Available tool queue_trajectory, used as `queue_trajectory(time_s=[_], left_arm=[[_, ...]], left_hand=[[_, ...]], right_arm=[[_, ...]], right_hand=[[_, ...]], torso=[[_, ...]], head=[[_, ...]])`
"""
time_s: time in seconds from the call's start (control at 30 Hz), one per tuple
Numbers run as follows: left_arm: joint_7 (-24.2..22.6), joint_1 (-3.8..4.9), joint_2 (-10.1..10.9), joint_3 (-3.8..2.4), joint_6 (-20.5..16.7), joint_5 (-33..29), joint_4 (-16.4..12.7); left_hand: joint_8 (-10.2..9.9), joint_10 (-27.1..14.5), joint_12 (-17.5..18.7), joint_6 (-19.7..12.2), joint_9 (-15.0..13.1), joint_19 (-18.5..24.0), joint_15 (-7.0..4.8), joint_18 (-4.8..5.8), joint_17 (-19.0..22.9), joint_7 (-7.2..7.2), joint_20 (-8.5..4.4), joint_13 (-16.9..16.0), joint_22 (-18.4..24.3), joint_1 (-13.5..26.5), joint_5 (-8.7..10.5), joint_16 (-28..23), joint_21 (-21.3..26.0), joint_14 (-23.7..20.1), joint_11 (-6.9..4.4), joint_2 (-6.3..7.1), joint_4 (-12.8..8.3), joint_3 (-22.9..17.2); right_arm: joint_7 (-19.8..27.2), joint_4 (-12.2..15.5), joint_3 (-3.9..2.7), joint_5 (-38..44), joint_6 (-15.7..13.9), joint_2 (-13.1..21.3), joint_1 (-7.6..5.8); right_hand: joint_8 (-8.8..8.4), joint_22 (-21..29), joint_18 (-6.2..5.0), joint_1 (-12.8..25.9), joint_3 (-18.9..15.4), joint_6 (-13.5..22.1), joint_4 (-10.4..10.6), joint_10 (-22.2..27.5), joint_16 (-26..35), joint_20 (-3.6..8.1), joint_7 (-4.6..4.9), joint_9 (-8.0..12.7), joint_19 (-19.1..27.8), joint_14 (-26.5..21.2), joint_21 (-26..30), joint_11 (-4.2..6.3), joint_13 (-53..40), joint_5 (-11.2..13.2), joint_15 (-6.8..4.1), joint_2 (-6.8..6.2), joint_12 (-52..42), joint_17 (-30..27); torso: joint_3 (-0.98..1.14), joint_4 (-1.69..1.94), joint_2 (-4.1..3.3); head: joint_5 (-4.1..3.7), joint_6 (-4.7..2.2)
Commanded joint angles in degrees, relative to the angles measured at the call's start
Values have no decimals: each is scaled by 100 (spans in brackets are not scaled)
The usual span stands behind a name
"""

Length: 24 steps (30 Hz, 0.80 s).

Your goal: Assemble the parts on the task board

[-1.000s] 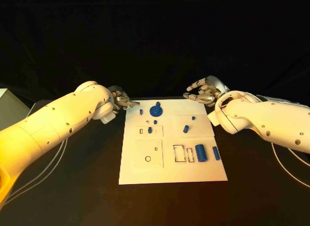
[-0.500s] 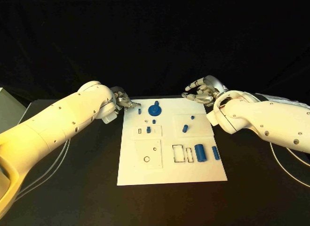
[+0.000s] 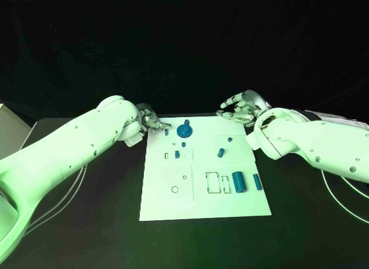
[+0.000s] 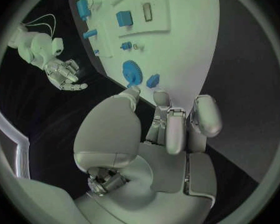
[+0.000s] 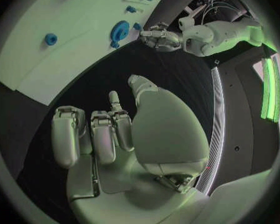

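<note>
The white task board [image 3: 202, 193] lies in the middle of the black table. Blue parts sit on it: a round disc [image 3: 185, 131], a small piece [image 3: 167, 133] near the far left corner, further small pieces [image 3: 222, 151], and two cylinders [image 3: 239, 181] on the right. My left hand [image 3: 150, 123] hovers at the board's far left corner. Its fingers [image 4: 176, 129] are curled in on nothing, and its thumb reaches toward the disc [image 4: 132, 73] and the small piece [image 4: 153, 80]. My right hand [image 3: 238, 110] hangs beyond the board's far right corner, fingers [image 5: 93, 134] curled and holding nothing.
The board carries raised square panels and rectangular slots [image 3: 213, 183] in its near half. Black table [image 3: 87, 224] surrounds it on all sides. A pale box [image 3: 3, 131] stands at the far left. Thin cables [image 3: 346, 190] trail over the table on the right.
My left hand has edged slightly toward the board's far left corner. The right hand and the parts have stayed where they were.
</note>
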<state>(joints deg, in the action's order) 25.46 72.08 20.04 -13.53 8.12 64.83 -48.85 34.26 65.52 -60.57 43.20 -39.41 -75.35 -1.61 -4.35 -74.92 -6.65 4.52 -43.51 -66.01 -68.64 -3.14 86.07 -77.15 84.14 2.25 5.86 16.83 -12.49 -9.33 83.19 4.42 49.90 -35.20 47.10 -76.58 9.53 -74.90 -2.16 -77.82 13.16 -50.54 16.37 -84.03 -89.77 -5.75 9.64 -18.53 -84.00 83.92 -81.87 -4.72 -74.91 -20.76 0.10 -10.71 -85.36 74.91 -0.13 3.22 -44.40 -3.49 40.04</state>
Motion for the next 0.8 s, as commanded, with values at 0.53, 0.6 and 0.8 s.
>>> queue_trajectory(time_s=[0.53,0.6,0.8], left_arm=[[-52,13,-20,36,174,-161,-15],[-44,13,-17,37,164,-193,-28],[-14,13,-16,37,142,-246,-73]], left_hand=[[-74,17,-43,122,119,-13,29,-90,-929,-3,33,11,-41,-121,17,35,-28,367,-1,-85,-16,-27],[-72,17,-48,147,137,-13,27,-90,-925,1,32,11,-41,-155,17,34,-29,365,-4,-105,-15,-52],[-65,10,-52,206,191,-14,16,-90,-927,17,25,28,-47,-281,16,38,-32,366,-18,-159,-19,-164]], right_arm=[[66,-7,-6,66,3,-23,-2],[66,-8,-6,66,4,-26,-2],[64,-14,-6,66,9,-37,-2]], right_hand=[[9,-737,5,57,27,32,4,-109,-8,8,1,6,-338,599,17,-2,-1055,-18,6,-9,-13,1475],[9,-737,5,57,27,32,4,-109,-8,8,1,6,-338,599,17,-2,-1055,-18,6,-9,-13,1475],[9,-737,5,57,27,32,4,-109,-8,8,1,6,-338,599,17,-2,-1055,-18,6,-9,-13,1475]], torso=[[1,5,-2],[0,9,-5],[2,4,-13]], head=[[-20,41],[-25,43],[-16,61]])
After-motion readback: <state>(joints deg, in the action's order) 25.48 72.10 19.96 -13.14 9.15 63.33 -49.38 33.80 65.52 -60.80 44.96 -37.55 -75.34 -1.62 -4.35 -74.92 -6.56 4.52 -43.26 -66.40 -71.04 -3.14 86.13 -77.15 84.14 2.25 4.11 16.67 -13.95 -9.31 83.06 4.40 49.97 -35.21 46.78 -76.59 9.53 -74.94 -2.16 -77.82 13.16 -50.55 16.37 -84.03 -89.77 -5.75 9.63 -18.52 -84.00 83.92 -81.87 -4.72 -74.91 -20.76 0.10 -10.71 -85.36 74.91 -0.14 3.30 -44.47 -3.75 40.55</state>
